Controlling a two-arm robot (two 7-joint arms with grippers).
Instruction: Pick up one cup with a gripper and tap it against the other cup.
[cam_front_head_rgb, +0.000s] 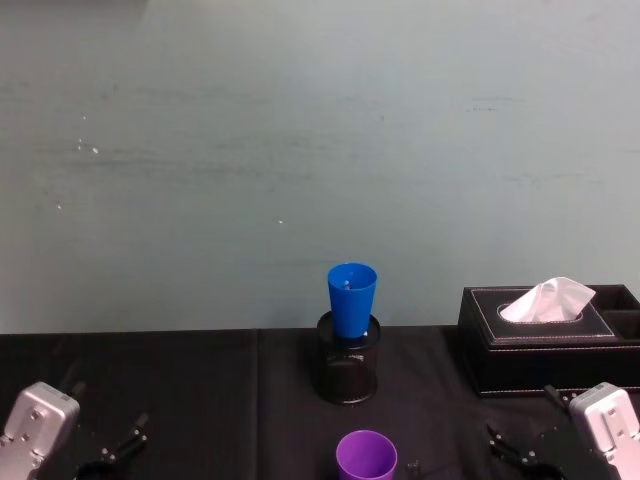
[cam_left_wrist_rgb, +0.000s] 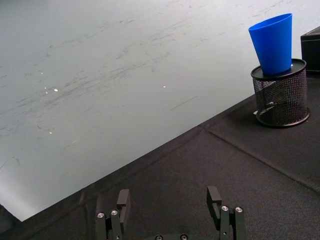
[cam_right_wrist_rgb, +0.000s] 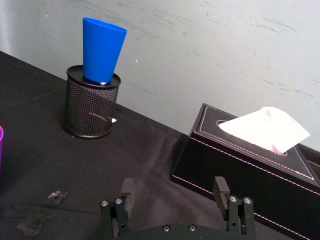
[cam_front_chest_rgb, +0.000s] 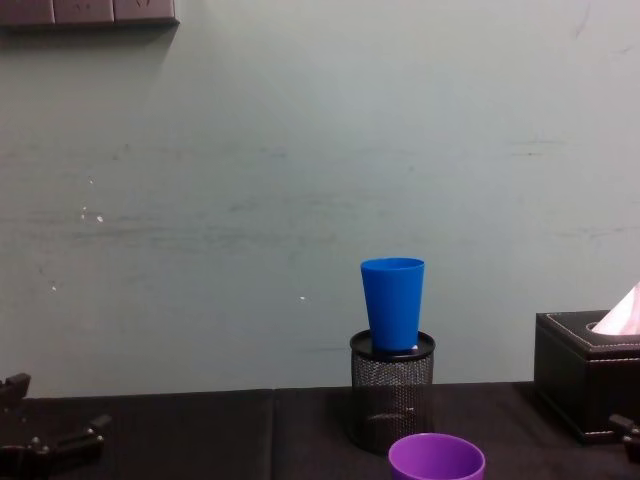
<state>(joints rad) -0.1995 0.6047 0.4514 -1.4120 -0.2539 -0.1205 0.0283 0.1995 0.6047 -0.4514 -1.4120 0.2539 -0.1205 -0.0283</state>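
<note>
**Head view stock-take: two cups, two idle hands, nothing lifted yet**

1. Purple cup. Stands mouth up at the near edge of the bench, directly in front of the holder and roughly midway between the two hands. Free of any grasp. The central spot probably lets either arm reach it.

2. Blue cup. Upright, mouth up, its narrow foot standing on the flat, closed top of the black mesh holder. It stands well behind the purple cup and close to the wall. The perch lifts it clear of the bench, so a carried cup could likely meet its side without scraping the cloth. It also looks easy to topple, so a light tap seems wise.

3. Left hand. Low at the near left corner of the bench, fingers spread, nothing between them.

4. Right hand. Low at the near right corner, just in front of the tissue box, fingers spread and empty. Both hands appear parked in a ready pose.

5. Tissue box. Black with pale stitching, a white tissue standing out of the slot, set to the right of the holder.

6. Markings. No brand, label or writing can be read on either cup, the holder, the box or the hands.
</note>
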